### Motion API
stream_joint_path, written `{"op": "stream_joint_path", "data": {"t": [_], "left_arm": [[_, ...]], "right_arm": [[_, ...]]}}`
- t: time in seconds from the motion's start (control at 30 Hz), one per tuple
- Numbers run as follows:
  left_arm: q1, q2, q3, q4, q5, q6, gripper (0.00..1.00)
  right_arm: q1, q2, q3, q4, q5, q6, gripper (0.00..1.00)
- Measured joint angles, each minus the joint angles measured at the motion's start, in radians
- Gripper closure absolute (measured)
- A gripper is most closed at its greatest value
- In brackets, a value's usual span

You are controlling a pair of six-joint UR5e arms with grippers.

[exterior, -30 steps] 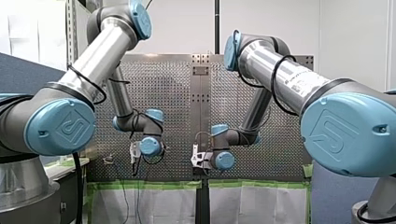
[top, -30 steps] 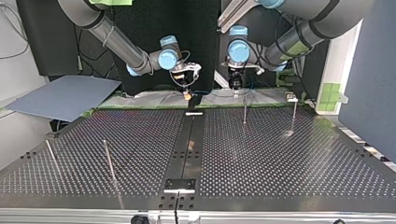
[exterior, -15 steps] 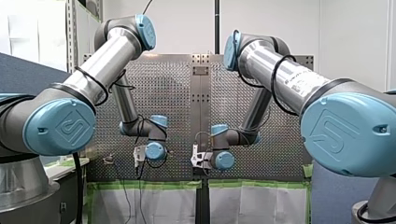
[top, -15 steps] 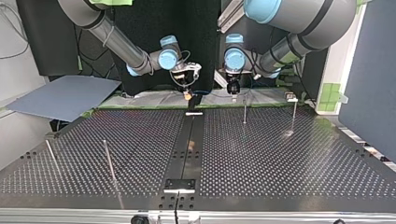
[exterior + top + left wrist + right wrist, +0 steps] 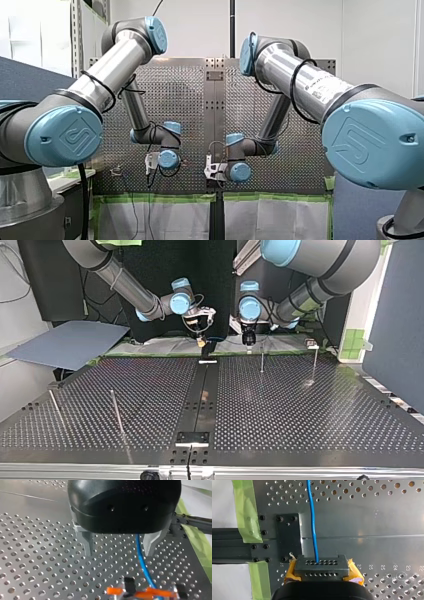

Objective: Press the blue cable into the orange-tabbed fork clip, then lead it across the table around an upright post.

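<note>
Our left gripper (image 5: 119,551) has edged toward our right gripper (image 5: 322,568); its fingers (image 5: 88,546) stand apart, straddling the blue cable (image 5: 141,560) that runs into the orange-tabbed fork clip (image 5: 140,593), likely to press it home, while the right pinches it taut.

Perforated bench (image 5: 300,410), divided down the middle by a dark plain strip (image 5: 202,390). A grey board (image 5: 70,342) is laid beside it at the top view's left. Green tape (image 5: 245,510) is stuck along the bench edge, beside a black bolted plate (image 5: 288,537).
</note>
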Motion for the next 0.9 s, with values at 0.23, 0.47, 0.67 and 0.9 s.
{"op": "stream_joint_path", "data": {"t": [0.23, 0.47, 0.67, 0.9], "left_arm": [[-0.004, -0.056, 0.052, -0.055, -0.024, 0.026, 0.0], [-0.005, -0.079, 0.111, -0.102, -0.045, -0.009, 0.0], [-0.008, -0.08, 0.138, -0.134, -0.065, -0.013, 0.0], [-0.014, -0.08, 0.143, -0.14, -0.067, -0.002, 0.0]], "right_arm": [[0.0, 0.0, 0.0, 0.001, 0.0, 0.0, 1.0], [-0.004, -0.001, 0.0, 0.001, 0.0, 0.0, 1.0], [-0.006, 0.0, 0.0, -0.001, 0.0, 0.0, 1.0], [-0.009, 0.0, 0.0, -0.003, 0.0, 0.0, 1.0]]}}
